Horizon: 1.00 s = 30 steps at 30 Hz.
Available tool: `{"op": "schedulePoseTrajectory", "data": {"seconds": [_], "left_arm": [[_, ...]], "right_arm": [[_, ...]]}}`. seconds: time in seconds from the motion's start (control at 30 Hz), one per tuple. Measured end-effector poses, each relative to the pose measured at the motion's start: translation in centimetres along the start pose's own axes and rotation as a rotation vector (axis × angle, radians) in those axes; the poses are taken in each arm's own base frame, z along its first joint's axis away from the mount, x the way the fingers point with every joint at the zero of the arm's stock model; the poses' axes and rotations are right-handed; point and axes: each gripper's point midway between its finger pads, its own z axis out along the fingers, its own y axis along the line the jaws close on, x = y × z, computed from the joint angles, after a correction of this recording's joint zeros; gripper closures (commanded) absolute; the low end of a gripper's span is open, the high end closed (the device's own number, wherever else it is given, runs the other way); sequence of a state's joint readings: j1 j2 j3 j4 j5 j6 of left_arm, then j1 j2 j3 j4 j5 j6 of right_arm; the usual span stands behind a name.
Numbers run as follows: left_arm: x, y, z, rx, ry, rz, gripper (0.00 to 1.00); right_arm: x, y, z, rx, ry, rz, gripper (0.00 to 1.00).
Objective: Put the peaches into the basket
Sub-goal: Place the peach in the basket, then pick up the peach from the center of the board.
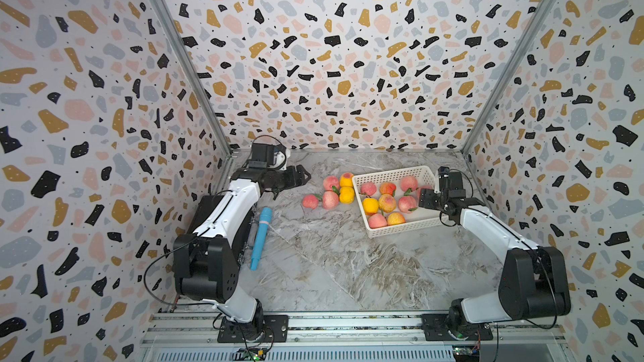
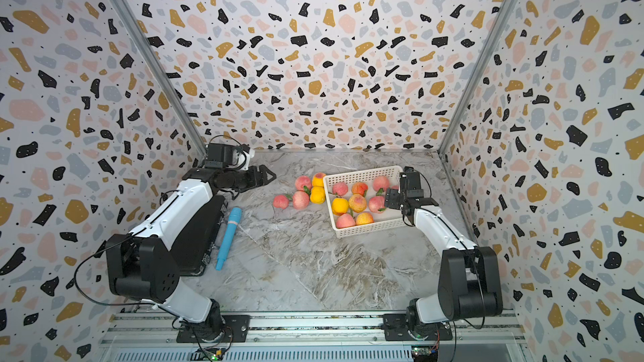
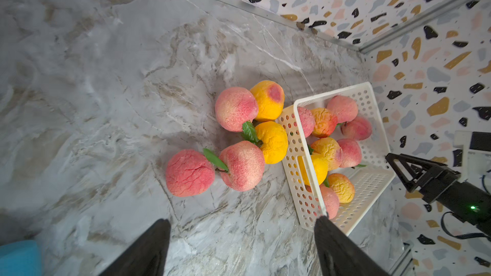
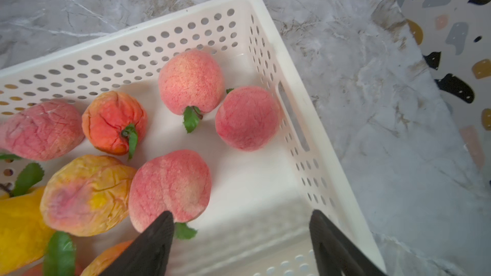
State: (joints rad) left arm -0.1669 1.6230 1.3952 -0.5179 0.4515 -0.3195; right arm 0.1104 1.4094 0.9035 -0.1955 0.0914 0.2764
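A blue tool (image 1: pixel 260 238) lies near on the tabletop (image 1: pixel 331 273). Farther back the basket (image 1: pixel 400 229) holds nine peaches (image 1: pixel 386 202). Five loose peaches (image 1: pixel 330 199) sit just beside it. The right hand (image 4: pixel 241 213) hangs over the basket, fingers apart, empty. The left hand (image 3: pixel 241 224), farthest back, is apart and empty.

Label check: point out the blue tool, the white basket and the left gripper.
blue tool (image 1: pixel 260 236), in a top view, mid barrel.
white basket (image 1: pixel 400 229), in a top view, near wall.
left gripper (image 3: pixel 243 220), left wrist view, midway between fingertips.

Overhead stereo pair, wrist close-ups sharing basket (image 3: pixel 293 134)
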Motion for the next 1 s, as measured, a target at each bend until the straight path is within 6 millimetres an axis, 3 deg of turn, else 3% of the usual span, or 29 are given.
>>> {"op": "schedulePoseTrajectory", "data": {"seconds": [0.23, 0.53, 0.8, 1.0], "left_arm": [[-2.1, -4.5, 6.0, -0.055, 0.051, 0.202, 0.21], [-4.3, -5.0, 13.7, -0.167, 0.081, 0.320, 0.21], [-1.8, -4.4, 20.0, -0.238, 0.163, 0.392, 0.20], [-0.4, -4.0, 21.2, -0.279, 0.206, 0.423, 0.18]], "right_arm": [[1.7, 1.2, -1.8, -0.115, -0.047, 0.062, 0.21], [3.0, 1.8, -3.3, -0.189, -0.115, 0.093, 0.21], [2.4, 2.3, -3.6, -0.222, -0.140, 0.104, 0.21], [2.2, 2.4, -3.6, -0.229, -0.145, 0.108, 0.21]]}}
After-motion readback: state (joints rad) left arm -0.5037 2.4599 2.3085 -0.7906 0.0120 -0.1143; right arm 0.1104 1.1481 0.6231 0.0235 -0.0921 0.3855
